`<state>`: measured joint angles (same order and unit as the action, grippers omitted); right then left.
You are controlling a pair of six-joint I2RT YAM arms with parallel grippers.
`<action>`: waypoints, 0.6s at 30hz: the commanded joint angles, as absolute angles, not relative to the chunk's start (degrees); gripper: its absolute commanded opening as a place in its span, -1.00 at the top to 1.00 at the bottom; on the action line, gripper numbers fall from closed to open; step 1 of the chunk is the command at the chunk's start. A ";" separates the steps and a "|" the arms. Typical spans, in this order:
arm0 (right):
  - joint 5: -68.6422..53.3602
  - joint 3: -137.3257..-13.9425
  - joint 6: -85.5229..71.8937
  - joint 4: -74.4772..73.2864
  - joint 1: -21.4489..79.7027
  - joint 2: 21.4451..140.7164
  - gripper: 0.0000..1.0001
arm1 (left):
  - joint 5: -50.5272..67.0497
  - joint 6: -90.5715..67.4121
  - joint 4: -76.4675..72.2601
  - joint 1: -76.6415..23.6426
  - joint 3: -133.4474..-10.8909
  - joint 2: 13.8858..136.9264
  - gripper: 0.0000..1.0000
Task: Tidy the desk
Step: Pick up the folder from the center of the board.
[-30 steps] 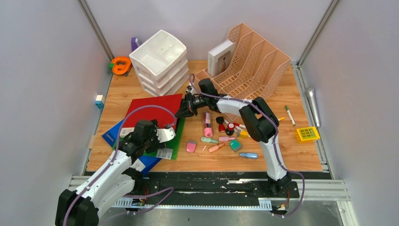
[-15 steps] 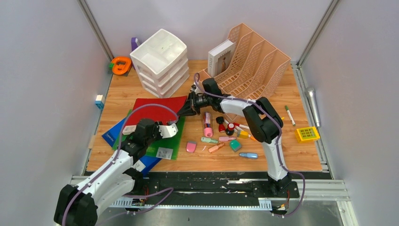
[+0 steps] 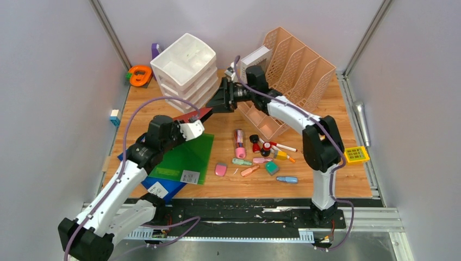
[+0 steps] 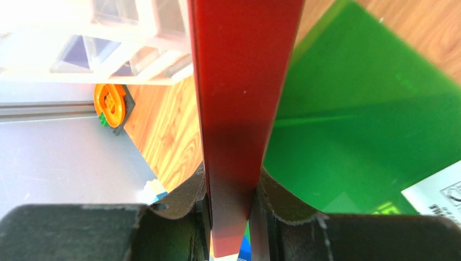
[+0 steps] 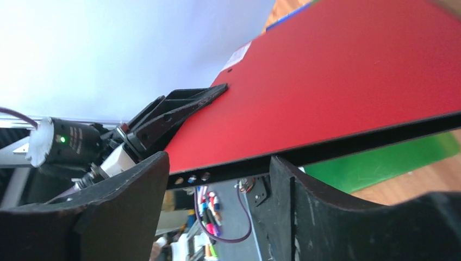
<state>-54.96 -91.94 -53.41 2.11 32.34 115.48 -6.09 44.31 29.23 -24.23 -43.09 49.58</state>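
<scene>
Light-brown wood-grain desk lies below; above it my left gripper clamps the flat red stiff folder, my right gripper's fingers apart astride its edge.

The tabletop is light brown, with a wood-grain pattern of planks. The folder is red, the sheet is green, the book is dark blue. The drawer unit is white — the file rack is peach, with a mesh pattern of small holes. The tape dispenser is orange, the small box yellow.
</scene>
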 commanded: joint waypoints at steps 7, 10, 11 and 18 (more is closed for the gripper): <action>-58.46 -99.92 -36.74 -8.80 17.28 102.16 -0.48 | 6.10 28.40 37.18 -23.91 -69.34 59.16 1.00; -60.44 -105.02 -33.90 -13.12 11.58 100.16 -0.49 | 10.68 23.86 38.27 -23.91 -78.00 63.66 1.00; -60.81 -105.57 -33.33 -13.44 9.57 98.91 -0.49 | 11.58 22.87 38.30 -23.91 -79.74 64.57 1.00; -57.06 -101.83 -25.37 -15.24 -0.25 88.78 -0.49 | 21.20 11.17 32.79 -23.91 -94.84 74.55 1.00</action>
